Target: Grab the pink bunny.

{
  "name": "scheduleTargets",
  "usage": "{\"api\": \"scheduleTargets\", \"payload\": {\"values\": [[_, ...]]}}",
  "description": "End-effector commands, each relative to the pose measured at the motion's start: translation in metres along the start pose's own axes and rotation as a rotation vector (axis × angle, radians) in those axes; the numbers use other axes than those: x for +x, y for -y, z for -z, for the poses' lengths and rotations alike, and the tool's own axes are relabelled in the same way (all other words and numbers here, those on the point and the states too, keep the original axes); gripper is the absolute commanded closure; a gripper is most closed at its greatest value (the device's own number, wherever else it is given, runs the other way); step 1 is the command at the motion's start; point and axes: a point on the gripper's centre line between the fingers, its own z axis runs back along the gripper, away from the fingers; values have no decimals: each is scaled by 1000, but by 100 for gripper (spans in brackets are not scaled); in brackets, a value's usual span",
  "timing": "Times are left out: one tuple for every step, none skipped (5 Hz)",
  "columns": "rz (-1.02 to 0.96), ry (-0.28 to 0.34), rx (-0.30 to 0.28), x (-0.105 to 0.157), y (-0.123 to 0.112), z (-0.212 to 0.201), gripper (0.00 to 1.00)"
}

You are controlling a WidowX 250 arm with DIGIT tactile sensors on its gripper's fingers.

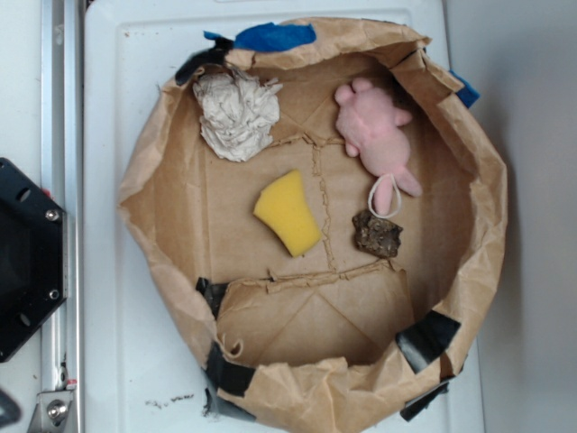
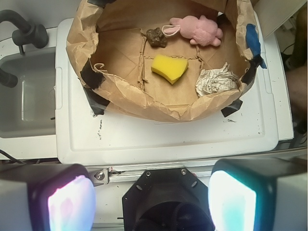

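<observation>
A shallow brown paper basin (image 1: 144, 194), patched with black and blue tape, sits on the white table (image 1: 117, 81). Inside it: the pink bunny (image 1: 374, 131) lies at upper right against the wall, its white loop tag pointing down toward a dark brown lump (image 1: 377, 234) just below. A yellow sponge wedge (image 1: 287, 213) rests mid-floor; a crumpled paper wad (image 1: 236, 113) sits upper left. In the wrist view, the pincer (image 2: 151, 199) gapes wide, empty, well apart from the basin.

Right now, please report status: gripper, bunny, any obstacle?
Gripper open, empty, back outside the paper basin. Pink bunny lying free near the far wall. Dark lump touching its white loop tag; nothing on top.
</observation>
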Motion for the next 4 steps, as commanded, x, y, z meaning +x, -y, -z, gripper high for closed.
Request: {"api": "scheduleTargets", "payload": {"values": [[0, 0, 0, 0, 0, 0, 0], [-40, 16, -1, 35, -13, 8, 0], [-61, 40, -6, 62, -22, 13, 0], [-39, 39, 6, 73, -19, 25, 0]]}}
